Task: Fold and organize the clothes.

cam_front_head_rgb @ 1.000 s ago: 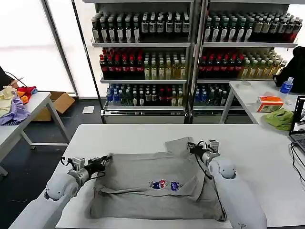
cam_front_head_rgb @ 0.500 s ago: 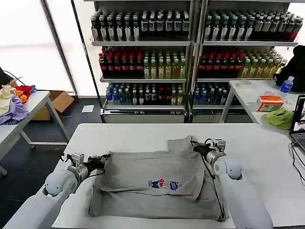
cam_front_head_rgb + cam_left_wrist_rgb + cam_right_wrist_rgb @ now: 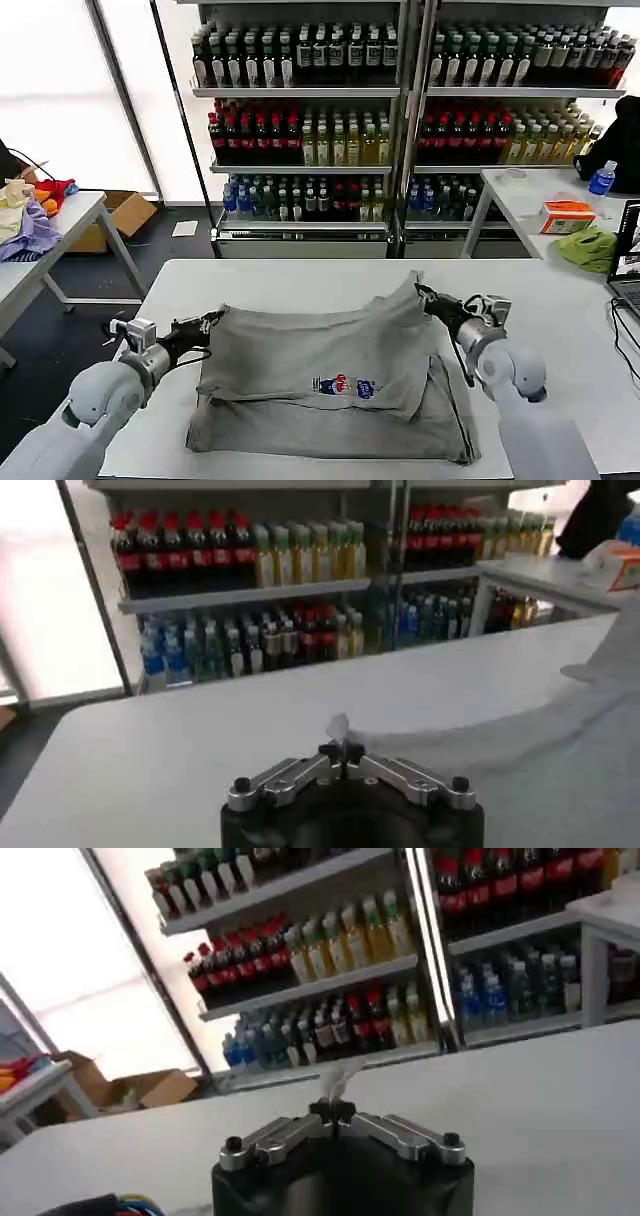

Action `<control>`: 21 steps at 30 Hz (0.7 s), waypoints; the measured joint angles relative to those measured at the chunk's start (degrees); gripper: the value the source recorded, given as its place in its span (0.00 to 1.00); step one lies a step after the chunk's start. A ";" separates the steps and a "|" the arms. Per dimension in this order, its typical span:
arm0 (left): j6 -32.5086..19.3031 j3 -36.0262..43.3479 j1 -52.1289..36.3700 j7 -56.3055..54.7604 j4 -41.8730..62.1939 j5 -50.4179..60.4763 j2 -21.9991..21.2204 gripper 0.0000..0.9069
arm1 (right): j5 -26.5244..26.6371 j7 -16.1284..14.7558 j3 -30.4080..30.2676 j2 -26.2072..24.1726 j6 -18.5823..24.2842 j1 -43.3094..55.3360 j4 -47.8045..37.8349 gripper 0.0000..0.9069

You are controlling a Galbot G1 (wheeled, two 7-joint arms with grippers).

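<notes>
A grey shirt point(image 3: 320, 350) with a small red and blue chest print point(image 3: 345, 385) lies on the white table point(image 3: 290, 280). Its far edge is lifted and stretched between both grippers, while its lower layer point(image 3: 330, 440) stays flat near the front edge. My left gripper point(image 3: 207, 325) is shut on the shirt's left corner; in the left wrist view a tuft of grey cloth point(image 3: 337, 726) sticks out of the gripper point(image 3: 341, 752). My right gripper point(image 3: 432, 298) is shut on the right corner, and the right wrist view shows a cloth tuft point(image 3: 336, 1079) pinched in the gripper point(image 3: 332, 1110).
Shelves of bottles point(image 3: 400, 100) stand behind the table. A side table point(image 3: 60, 225) at left holds coloured clothes, with a cardboard box point(image 3: 125, 215) beside it. At right another table point(image 3: 530, 195) carries an orange box point(image 3: 566, 216), a green cloth point(image 3: 590, 247) and a laptop point(image 3: 628, 260).
Both grippers have risen, the right one also going right. The shirt's far edge is now raised and pulled taut between them.
</notes>
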 measured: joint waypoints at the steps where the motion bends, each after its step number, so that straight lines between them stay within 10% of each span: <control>1: 0.00 -0.76 0.99 -0.17 -1.13 0.03 -0.03 0.01 | 0.12 0.01 0.66 0.02 0.03 -1.39 1.37 0.00; 19: -0.06 -14.60 24.37 -0.24 -16.54 7.50 -1.95 0.01 | -6.65 1.34 7.30 2.39 3.04 -29.74 20.28 0.00; 21: -0.32 -15.61 26.95 -0.04 -17.03 9.26 -2.54 1.00 | -7.87 1.42 7.30 2.80 3.54 -32.29 21.54 0.06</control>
